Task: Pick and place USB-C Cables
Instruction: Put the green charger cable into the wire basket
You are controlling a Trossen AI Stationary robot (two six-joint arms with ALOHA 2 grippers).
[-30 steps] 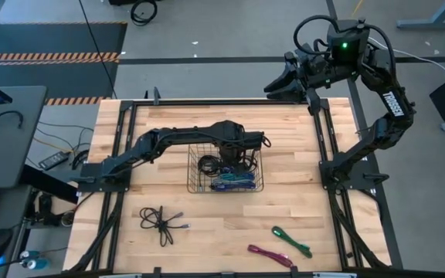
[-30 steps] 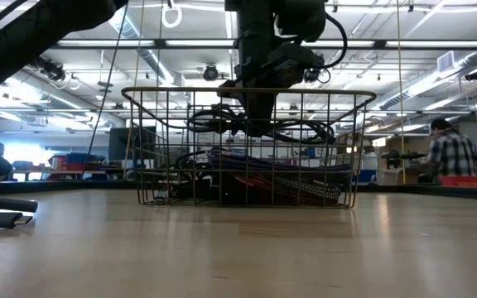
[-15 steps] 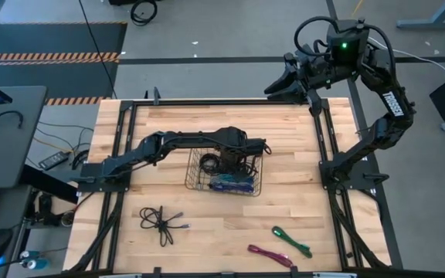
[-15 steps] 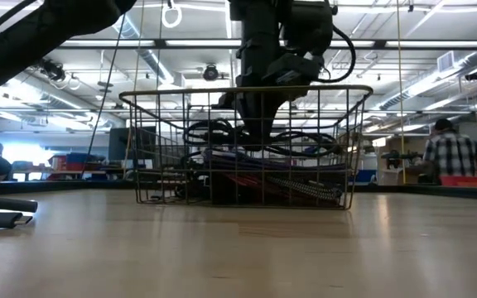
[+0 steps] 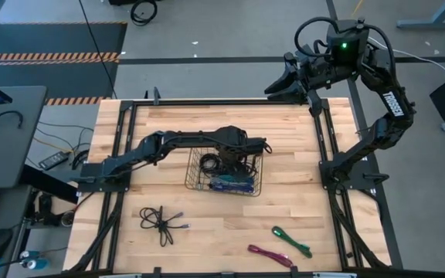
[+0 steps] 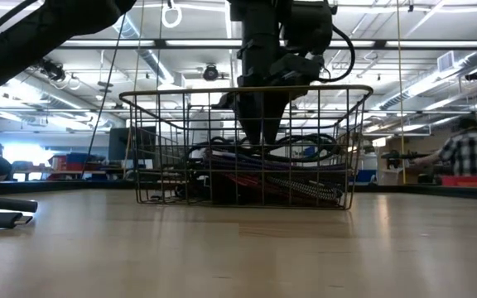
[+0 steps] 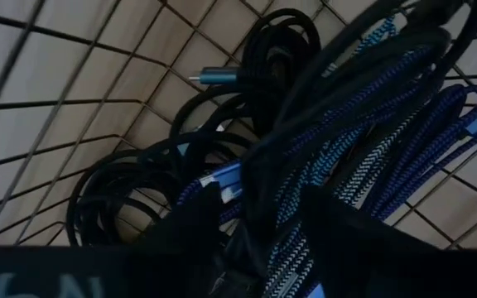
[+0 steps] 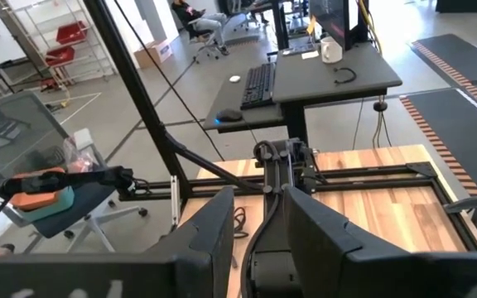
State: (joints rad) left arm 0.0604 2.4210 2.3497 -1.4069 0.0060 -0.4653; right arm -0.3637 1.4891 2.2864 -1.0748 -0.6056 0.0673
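A wire basket [image 5: 188, 174] stands mid-table and holds several USB-C cables: blue and purple braided ones [image 7: 421, 124] and a black coil [image 7: 122, 190]. My left gripper [image 5: 230, 164] reaches down into the basket, just above the pile [image 6: 259, 136]. It is open, and its fingers stand on either side of a black cable [image 7: 371, 58] that lies on the blue ones. A black cable bundle [image 5: 161, 222], a green cable [image 5: 292, 241] and a magenta cable [image 5: 269, 255] lie on the table near its front edge. My right gripper [image 5: 273, 86] is open and empty [image 8: 272, 223], high over the far right corner.
The basket's wire walls [image 6: 180, 149] close in my left gripper on all sides. Black frame rails [image 5: 118, 154] run along the table's left and right edges. Desks and a person [image 6: 470, 153] show in the room beyond.
My left gripper has gone down into the basket with the black cable. The cable's loops hung at rim height; they have sunk onto the pile. The basket has shifted a little toward the table's near edge and turned slightly.
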